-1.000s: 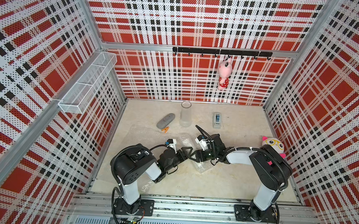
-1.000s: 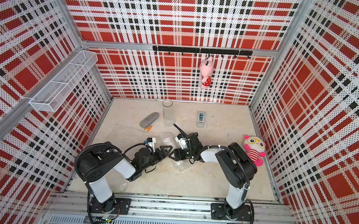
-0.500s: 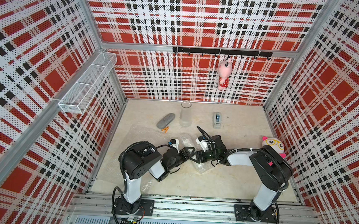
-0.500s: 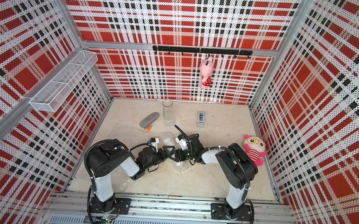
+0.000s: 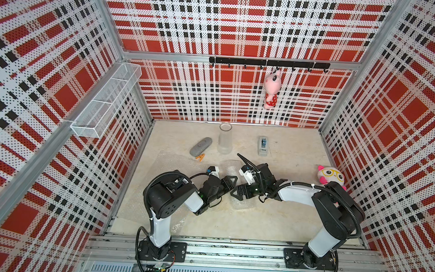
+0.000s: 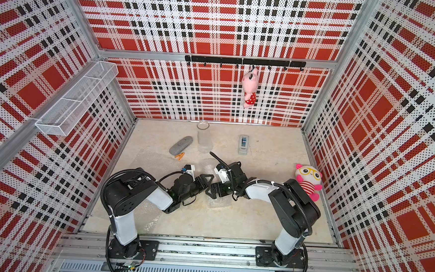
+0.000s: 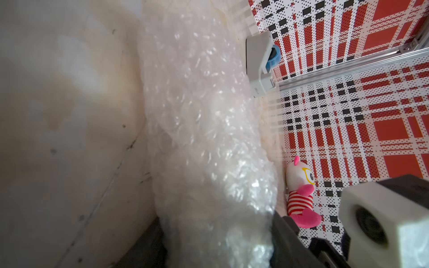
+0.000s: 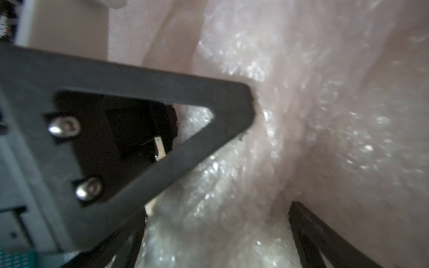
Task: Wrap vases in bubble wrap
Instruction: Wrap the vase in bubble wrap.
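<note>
The left claw (image 5: 230, 184) has pinched shut on the wrap bundle (image 7: 209, 150) on the table (image 5: 283, 223) as the right claw (image 5: 237, 192) springs wide astride it (a handover, likely), while the glass vase (image 5: 224, 139) stands bare behind.

We see two matching arms, the left arm (image 5: 167, 198) and the right arm (image 5: 336, 213). Both have bulky black joint housings, smooth white link shells, black ribbed cables (image 5: 300, 183) and black base plates (image 5: 179, 251). The right gripper (image 8: 272, 157) has black open triangular fingers (image 8: 162, 88), each fixed by silver screws (image 8: 65, 127). We note white camera blocks (image 5: 245, 173) at the wrists.
</note>
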Action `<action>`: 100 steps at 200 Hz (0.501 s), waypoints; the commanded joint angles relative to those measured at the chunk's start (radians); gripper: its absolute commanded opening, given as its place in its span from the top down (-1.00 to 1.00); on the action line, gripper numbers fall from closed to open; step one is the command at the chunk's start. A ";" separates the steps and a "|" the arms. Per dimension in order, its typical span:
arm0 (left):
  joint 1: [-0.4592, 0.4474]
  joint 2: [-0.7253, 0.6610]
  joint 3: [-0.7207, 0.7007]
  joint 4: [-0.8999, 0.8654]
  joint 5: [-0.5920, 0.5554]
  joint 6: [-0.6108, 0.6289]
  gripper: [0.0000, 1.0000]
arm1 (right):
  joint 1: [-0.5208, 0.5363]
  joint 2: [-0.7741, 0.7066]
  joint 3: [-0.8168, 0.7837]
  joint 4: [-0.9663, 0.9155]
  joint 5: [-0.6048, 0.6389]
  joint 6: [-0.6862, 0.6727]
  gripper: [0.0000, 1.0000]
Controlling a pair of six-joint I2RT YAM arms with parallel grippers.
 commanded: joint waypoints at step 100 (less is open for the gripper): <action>-0.010 0.028 -0.018 -0.246 -0.067 0.083 -0.04 | -0.151 -0.063 0.047 -0.033 0.081 0.097 -0.42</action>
